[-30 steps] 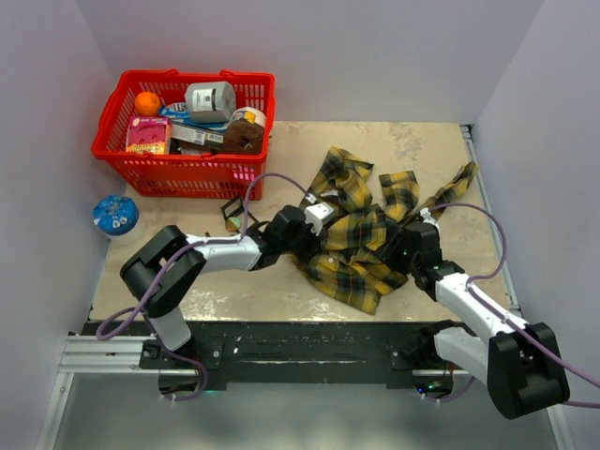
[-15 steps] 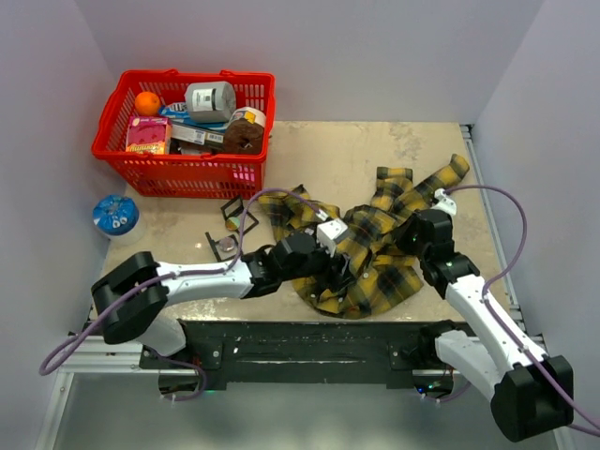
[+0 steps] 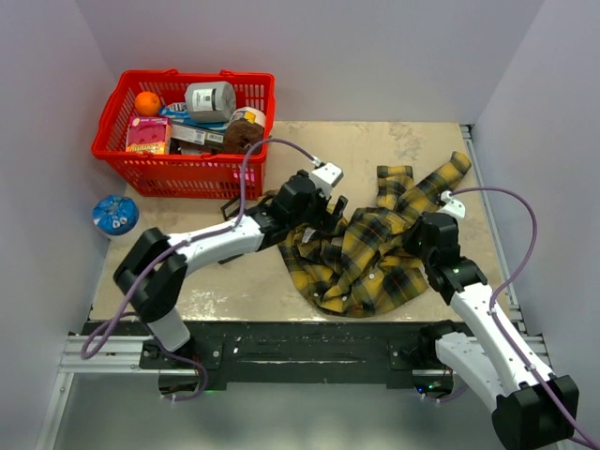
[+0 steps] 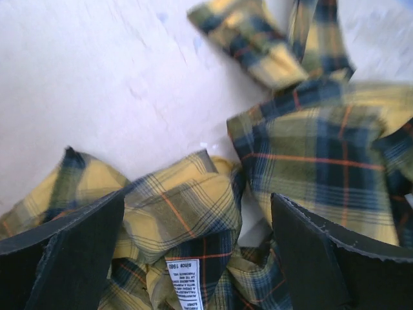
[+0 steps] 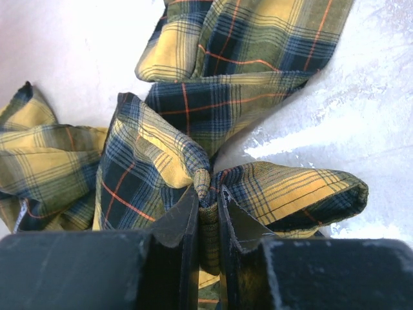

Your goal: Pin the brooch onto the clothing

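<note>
You've got a red basket (image 3: 246, 176) at the far-left of the table (image 3: 412, 141), w/ an orange (image 3: 147, 102), a grey can (image 3: 210, 100) and boxes in it, and a blue disc (image 3: 115, 216) off its near-left corner. All of that sits left of the work area; only the L arm crosses in front of the basket's near-right corner. The shirt (image 3: 370, 248) lies crumpled mid-table toward the right. Its long axis runs diagonally, from a bunched end near-centre up to a sleeve pointing at the far-right corner. L gripper (image 4: 200, 239) is over the shirt's left end, jaws spread wide. A puffed fold w/ the white label (image 4: 186, 284) sits btwn them but isn't clamped. R gripper (image 5: 206, 200) is at the shirt's right side, jaws nearly closed and pinching a thin ridge of cloth, w/ fabric fanning out both sides of the pinch.
</note>
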Robot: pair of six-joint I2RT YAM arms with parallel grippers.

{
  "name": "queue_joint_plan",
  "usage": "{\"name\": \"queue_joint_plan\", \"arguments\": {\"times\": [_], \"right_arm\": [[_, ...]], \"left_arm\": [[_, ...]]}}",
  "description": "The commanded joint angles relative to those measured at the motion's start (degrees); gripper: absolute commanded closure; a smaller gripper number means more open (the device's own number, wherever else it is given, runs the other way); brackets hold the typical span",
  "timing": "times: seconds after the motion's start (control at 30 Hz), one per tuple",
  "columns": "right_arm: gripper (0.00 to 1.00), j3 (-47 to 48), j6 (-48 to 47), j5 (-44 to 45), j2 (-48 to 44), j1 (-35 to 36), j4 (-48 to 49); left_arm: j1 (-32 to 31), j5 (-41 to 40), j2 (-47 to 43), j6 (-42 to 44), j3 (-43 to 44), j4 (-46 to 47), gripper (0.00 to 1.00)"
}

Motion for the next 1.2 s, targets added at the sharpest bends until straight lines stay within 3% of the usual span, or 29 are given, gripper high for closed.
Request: {"name": "queue_joint_plan", "arguments": {"times": [0.0, 0.1, 0.13, 0.17, 0.2, 0.23, 0.27, 0.47, 0.77, 0.9, 1.17], "right_arm": [[1.00, 3.17, -1.43, 2.93, -1.26, -0.09, -0.50], [1.00, 3.52, -2.05, 3.80, -1.88, -0.09, -0.68], [1.00, 3.70, -2.31, 4.07, -1.88, 0.00, -0.77], [1.00, 3.87, -2.40, 4.33, -1.88, -0.09, -0.68], [1.00, 4.31, -2.66, 4.95, -1.88, -0.09, -0.77], [1.00, 4.66, -2.93, 5.04, -1.70, -0.09, -0.68], [1.00, 4.93, -3.01, 5.04, -1.35, -0.09, -0.51], [1.00, 7.82, -3.80, 7.41, 2.94, -0.17, 3.88], [1.00, 20.48, -10.21, 10.06, 18.76, 0.00, 11.43], [1.00, 24.78, -13.21, 5.06, 24.65, -0.09, 17.68], [1.00, 35.41, -14.35, 1.17, 36.95, 2.63, 18.74]], "left_arm": [[-0.57, 0.53, 6.58, 3.75, 4.22, -4.02, 0.01], [-0.39, 0.70, 10.62, 3.92, 5.18, -3.75, 0.03], [-0.22, 2.01, 12.46, 4.01, 5.71, -3.93, 0.10], [-0.13, 2.98, 13.18, 4.10, 5.89, -4.54, 0.31], [-0.04, 3.86, 13.88, 3.75, 5.89, -4.72, 0.76], [0.31, 5.00, 14.15, 3.22, 5.28, -4.63, 0.92], [0.31, 5.18, 13.98, 1.91, 4.58, -4.02, 1.00], [0.49, 7.37, 6.16, -4.23, -3.85, 1.77, 1.00], [-0.83, 14.94, -6.49, -14.17, -20.64, 9.95, 1.00], [-6.70, 15.47, -10.36, -17.78, -25.57, 13.12, 1.00], [-16.56, 18.54, -9.76, -25.96, -28.74, 23.31, 0.99]]}}
